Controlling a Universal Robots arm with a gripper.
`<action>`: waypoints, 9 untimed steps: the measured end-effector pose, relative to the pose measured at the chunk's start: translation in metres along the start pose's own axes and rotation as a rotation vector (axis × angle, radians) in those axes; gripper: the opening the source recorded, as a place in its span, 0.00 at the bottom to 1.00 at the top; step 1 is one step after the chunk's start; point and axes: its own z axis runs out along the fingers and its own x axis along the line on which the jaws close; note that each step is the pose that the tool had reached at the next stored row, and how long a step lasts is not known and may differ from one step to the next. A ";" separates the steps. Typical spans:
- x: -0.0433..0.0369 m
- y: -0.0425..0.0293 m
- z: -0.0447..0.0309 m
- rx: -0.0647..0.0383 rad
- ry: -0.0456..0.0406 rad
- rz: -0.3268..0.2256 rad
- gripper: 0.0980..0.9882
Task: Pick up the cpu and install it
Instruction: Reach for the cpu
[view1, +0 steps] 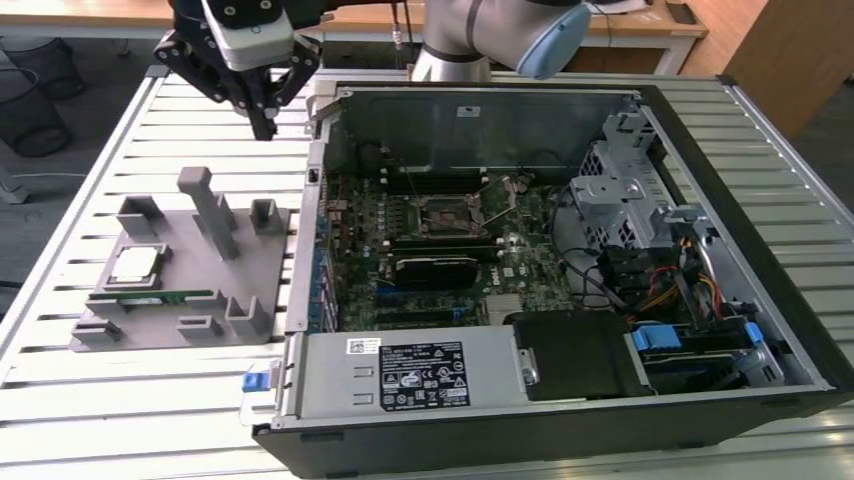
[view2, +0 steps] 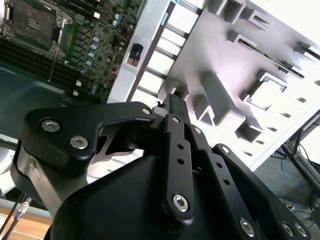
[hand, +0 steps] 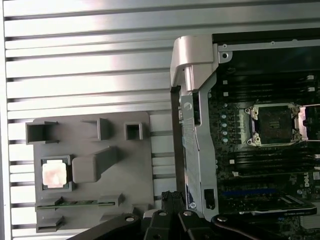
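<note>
The cpu (view1: 136, 263) lies flat, metal lid up, in a square recess of the grey holder tray (view1: 260, 268) on the slatted table (view1: 134, 400), at the exterior view's left of the open computer case (view1: 534, 440); the first wrist view shows it (hand: 54, 174) ringed by low locating walls, with a green memory stick (hand: 75, 203) in the slot just beside it. The hand (view1: 263, 125) hangs above the far part of the table, beyond the tray and near the case's far left corner, well apart from the chip. Its fingers look drawn together to a narrow tip and carry nothing. Inside the case the bare socket (view1: 447, 215) sits open on the board. The chip is probably light, rigid and smooth on top, so it would likely slip if gripped loosely. Its underside contacts are likely delicate. The safest hold seems to be across two opposite thin edges, where the recess walls leave gaps, with the chip kept level and squeezed only gently.
</note>
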 end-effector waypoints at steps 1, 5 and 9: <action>0.0014 -0.0001 0.0002 0.000 0.0006 0.000 0.01; 0.0073 -0.0005 0.0009 0.000 0.0029 0.000 0.01; 0.0132 -0.0010 0.0016 0.000 0.0051 0.000 0.01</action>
